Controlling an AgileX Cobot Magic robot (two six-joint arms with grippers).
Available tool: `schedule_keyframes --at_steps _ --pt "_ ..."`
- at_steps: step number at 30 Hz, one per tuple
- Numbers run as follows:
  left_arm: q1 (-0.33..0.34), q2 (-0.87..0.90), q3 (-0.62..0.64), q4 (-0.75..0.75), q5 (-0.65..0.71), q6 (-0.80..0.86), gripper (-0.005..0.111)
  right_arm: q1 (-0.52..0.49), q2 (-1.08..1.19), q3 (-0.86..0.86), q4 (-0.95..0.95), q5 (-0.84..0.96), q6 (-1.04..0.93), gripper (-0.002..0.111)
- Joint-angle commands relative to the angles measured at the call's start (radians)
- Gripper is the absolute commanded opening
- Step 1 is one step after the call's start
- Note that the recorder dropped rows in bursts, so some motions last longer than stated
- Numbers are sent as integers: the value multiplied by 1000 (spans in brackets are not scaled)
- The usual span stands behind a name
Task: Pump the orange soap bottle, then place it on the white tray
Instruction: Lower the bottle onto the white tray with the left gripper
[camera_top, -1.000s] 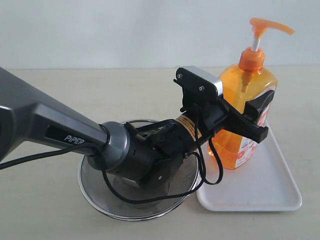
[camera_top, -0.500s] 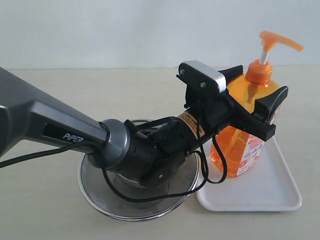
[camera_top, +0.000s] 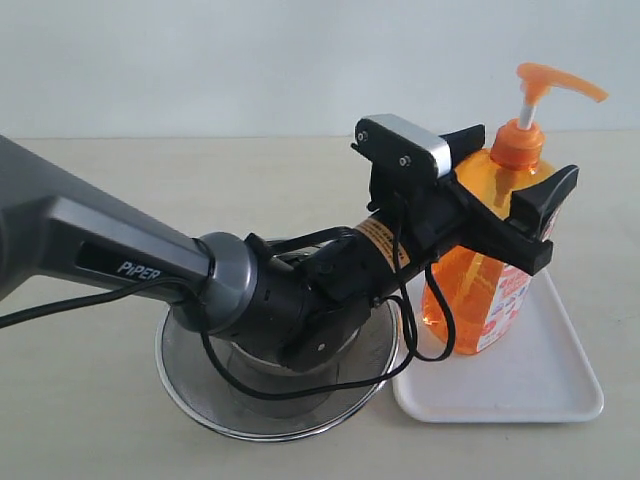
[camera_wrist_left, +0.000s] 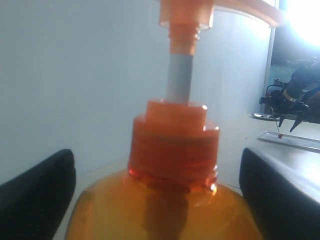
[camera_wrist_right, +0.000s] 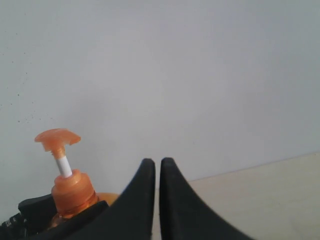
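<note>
My left pincer (camera_top: 521, 157) gapes wide, its 2 jaws flanking the upright orange soap bottle (camera_top: 480, 270), centre-right of frame.

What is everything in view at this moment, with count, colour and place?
orange soap bottle: one, translucent orange, standing on the tray
white tray: one, white, on the table, right side of the exterior view
steel mesh strainer: one, silver, beside the tray, under the left arm
table: one, beige, beneath everything
left arm: one, grey and black
left gripper: one, black, open, either side of the bottle's shoulders
right gripper: one, black, shut, empty
</note>
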Motion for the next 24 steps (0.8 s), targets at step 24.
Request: schedule_keyframes --at_steps 24 --pt "-2 -24 -2 -41 88 24 110 0 -2 4 0 -6 -8 0"
